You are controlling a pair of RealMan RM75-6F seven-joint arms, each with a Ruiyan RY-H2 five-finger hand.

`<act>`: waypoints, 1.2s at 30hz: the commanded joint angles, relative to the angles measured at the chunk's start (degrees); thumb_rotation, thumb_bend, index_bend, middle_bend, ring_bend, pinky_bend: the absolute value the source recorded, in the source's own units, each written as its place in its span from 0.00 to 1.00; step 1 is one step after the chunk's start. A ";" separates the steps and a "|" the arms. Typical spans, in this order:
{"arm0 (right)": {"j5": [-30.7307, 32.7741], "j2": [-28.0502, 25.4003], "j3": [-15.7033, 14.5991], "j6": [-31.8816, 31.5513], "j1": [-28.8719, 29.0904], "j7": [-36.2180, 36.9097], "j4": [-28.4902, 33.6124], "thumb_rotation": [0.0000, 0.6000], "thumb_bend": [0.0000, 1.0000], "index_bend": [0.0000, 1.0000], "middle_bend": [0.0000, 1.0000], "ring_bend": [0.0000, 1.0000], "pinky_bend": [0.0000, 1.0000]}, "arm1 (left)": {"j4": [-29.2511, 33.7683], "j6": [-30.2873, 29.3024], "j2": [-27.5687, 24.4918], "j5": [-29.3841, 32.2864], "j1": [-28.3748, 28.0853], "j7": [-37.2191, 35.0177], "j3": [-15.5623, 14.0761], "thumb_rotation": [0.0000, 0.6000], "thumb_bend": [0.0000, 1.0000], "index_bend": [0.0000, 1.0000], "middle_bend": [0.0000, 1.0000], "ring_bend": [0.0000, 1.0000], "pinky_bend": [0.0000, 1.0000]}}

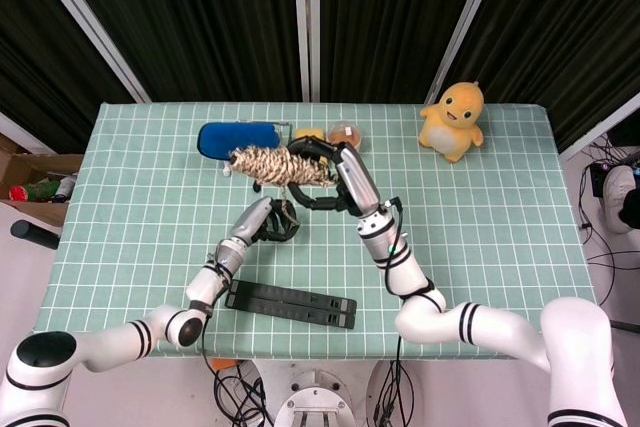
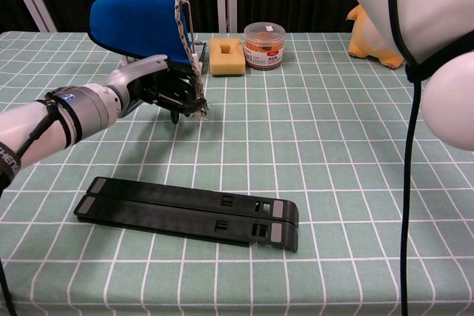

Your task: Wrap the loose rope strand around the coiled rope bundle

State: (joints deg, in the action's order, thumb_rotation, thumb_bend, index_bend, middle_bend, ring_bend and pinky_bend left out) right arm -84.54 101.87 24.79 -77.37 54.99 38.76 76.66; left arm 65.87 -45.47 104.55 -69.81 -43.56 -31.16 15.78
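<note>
The coiled rope bundle (image 1: 270,164) is tan and white and hangs in the air over the table's far middle. My right hand (image 1: 335,179) grips its right end; in the chest view that arm shows but not its hand. A loose rope strand (image 2: 180,27) drops from the bundle straight down in front of the blue object. My left hand (image 1: 268,221) (image 2: 172,92) is well below the bundle, fingers curled around the strand's lower end (image 2: 198,101), whose frayed tip sticks out beside them.
A blue padded object (image 2: 137,24) lies at the back left. A yellow sponge (image 2: 227,57) and a lidded jar (image 2: 264,35) stand behind the hands. A yellow plush duck (image 1: 453,119) sits at the back right. Two black bars (image 2: 189,211) lie near the front edge.
</note>
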 commanded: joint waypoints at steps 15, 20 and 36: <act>0.89 -2.67 -0.62 -1.55 -3.42 1.45 -0.83 1.00 0.68 0.89 0.70 0.61 0.84 | 15.32 -11.61 -17.99 -1.72 10.11 2.38 -0.24 1.00 0.46 0.79 0.78 0.66 0.71; 1.60 -2.04 -0.03 -2.39 -3.91 2.07 -1.98 1.00 0.68 0.89 0.70 0.61 0.84 | 21.14 -11.59 -25.21 -1.63 13.10 7.28 -3.45 1.00 0.46 0.79 0.79 0.66 0.72; 3.62 2.63 1.37 -2.01 -1.97 -1.01 -10.42 1.00 0.68 0.89 0.70 0.61 0.84 | 39.90 -14.70 -42.35 -6.10 17.45 18.22 -9.00 1.00 0.46 0.80 0.80 0.67 0.72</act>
State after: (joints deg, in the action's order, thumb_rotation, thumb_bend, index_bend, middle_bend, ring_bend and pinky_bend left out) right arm -81.01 103.86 26.39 -79.80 52.63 38.01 67.25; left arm 102.68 -58.67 64.86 -74.68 -27.05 -13.74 6.96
